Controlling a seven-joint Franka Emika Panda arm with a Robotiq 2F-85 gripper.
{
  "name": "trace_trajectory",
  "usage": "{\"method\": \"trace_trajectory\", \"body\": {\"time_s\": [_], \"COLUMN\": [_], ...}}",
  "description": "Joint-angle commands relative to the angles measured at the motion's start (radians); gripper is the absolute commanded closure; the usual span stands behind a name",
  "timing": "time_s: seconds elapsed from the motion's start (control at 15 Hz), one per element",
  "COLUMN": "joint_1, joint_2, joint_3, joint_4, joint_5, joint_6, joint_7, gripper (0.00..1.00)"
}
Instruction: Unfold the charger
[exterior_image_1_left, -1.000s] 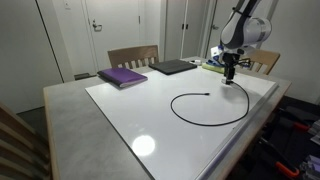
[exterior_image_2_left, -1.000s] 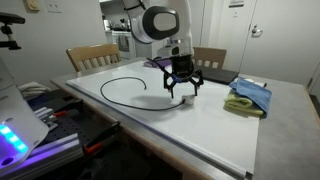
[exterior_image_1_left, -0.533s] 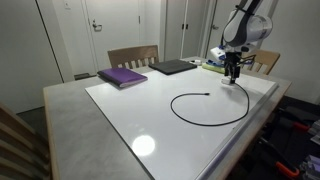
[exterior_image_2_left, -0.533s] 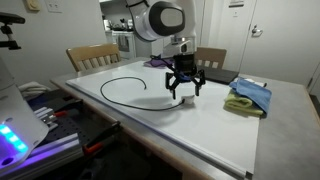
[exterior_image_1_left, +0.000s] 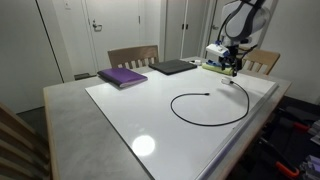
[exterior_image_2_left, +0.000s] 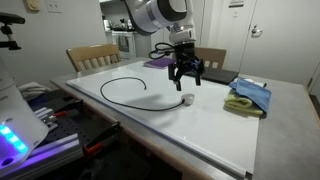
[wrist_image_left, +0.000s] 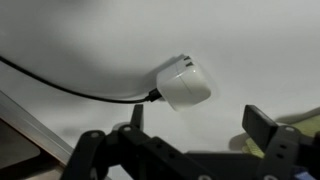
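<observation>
The charger is a thin black cable lying in a wide open loop on the white tabletop, seen in both exterior views (exterior_image_1_left: 210, 108) (exterior_image_2_left: 118, 90). Its small white boxy plug (exterior_image_2_left: 187, 99) rests on the table at one end. In the wrist view the plug (wrist_image_left: 185, 83) lies on the table with the cable (wrist_image_left: 60, 84) running off to the left. My gripper (exterior_image_2_left: 186, 76) (exterior_image_1_left: 232, 68) hangs open and empty above the plug, not touching it. In the wrist view its two dark fingers (wrist_image_left: 198, 125) stand apart below the plug.
A purple book (exterior_image_1_left: 122, 76) and a dark flat laptop (exterior_image_1_left: 172, 67) lie at the table's far side. Blue and green cloths (exterior_image_2_left: 247, 95) lie near the plug. Wooden chairs (exterior_image_1_left: 132, 56) stand behind the table. The table edge (exterior_image_2_left: 150, 120) runs close to the cable.
My gripper has risen from just over the plug and drifted a little away from it. The plug and cable stay on the table, unmoved.
</observation>
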Motion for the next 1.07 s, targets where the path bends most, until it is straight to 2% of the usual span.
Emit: {"method": "trace_trajectory", "body": {"time_s": [0.0, 0.2, 0.33, 0.67, 1.0], "joint_1": [0.015, 0.042, 0.065, 0.091, 0.086], "joint_2": [-0.062, -0.087, -0.09, -0.103, -0.086], "joint_3": [0.072, 0.148, 0.172, 0.18, 0.232], "joint_4": [0.007, 0.0, -0.014, -0.096, -0.172], "joint_5": [-0.049, -0.048, -0.058, -0.089, -0.004], "joint_6": [-0.087, -0.118, -0.106, 0.027, 0.162], "joint_7": [-0.053, -0.005, 0.083, 0.332, 0.382], "gripper": [0.0, 0.0, 0.0, 0.0, 0.0]}}
